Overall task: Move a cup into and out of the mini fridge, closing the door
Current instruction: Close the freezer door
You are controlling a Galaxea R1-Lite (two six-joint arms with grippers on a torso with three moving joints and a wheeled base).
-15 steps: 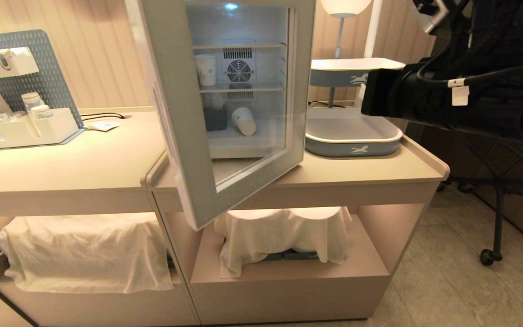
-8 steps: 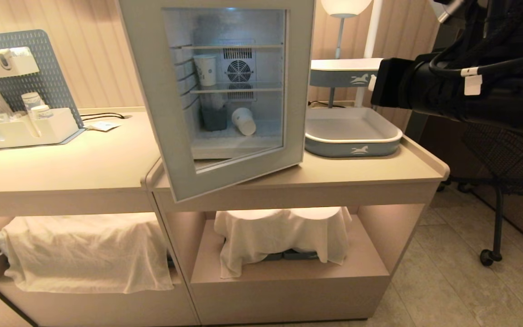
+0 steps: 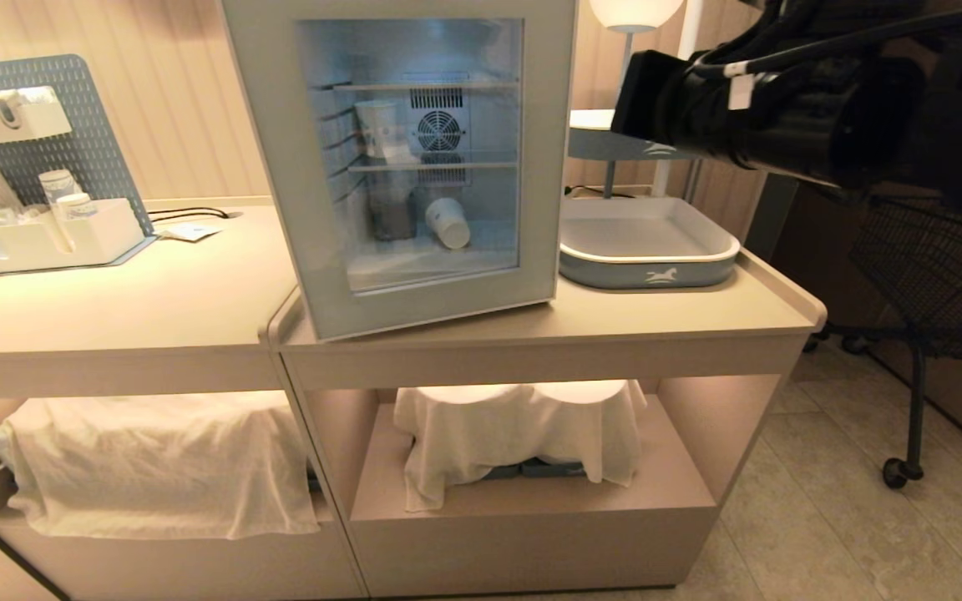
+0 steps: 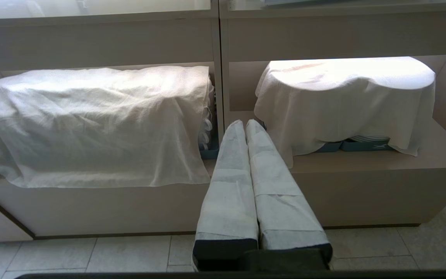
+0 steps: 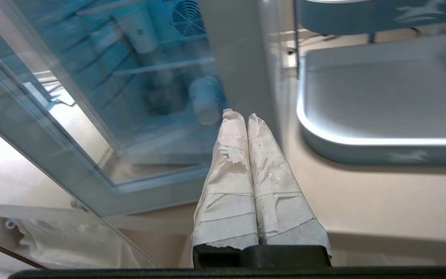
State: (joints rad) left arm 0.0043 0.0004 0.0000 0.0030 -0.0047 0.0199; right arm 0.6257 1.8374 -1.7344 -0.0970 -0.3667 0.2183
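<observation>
The door [image 3: 414, 159] had swung nearly shut vs a sec ago. Right gripper [image 5: 238, 116], taped fingers pressed together, held nothing by the boxy fridge [image 5: 242, 58]. A paper cup [image 3: 448, 222] lay tipped inside.

One mini fridge [image 3: 414, 159]; two cups [image 3: 377, 127] [image 3: 448, 222] inside; two trays [image 3: 648, 242] [image 3: 606, 138]; two draped cloths [image 3: 155, 463] [image 3: 514, 434].

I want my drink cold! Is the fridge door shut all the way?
Not quite. The door is nearly shut; in the right wrist view it stands slightly away from the mini fridge.
</observation>
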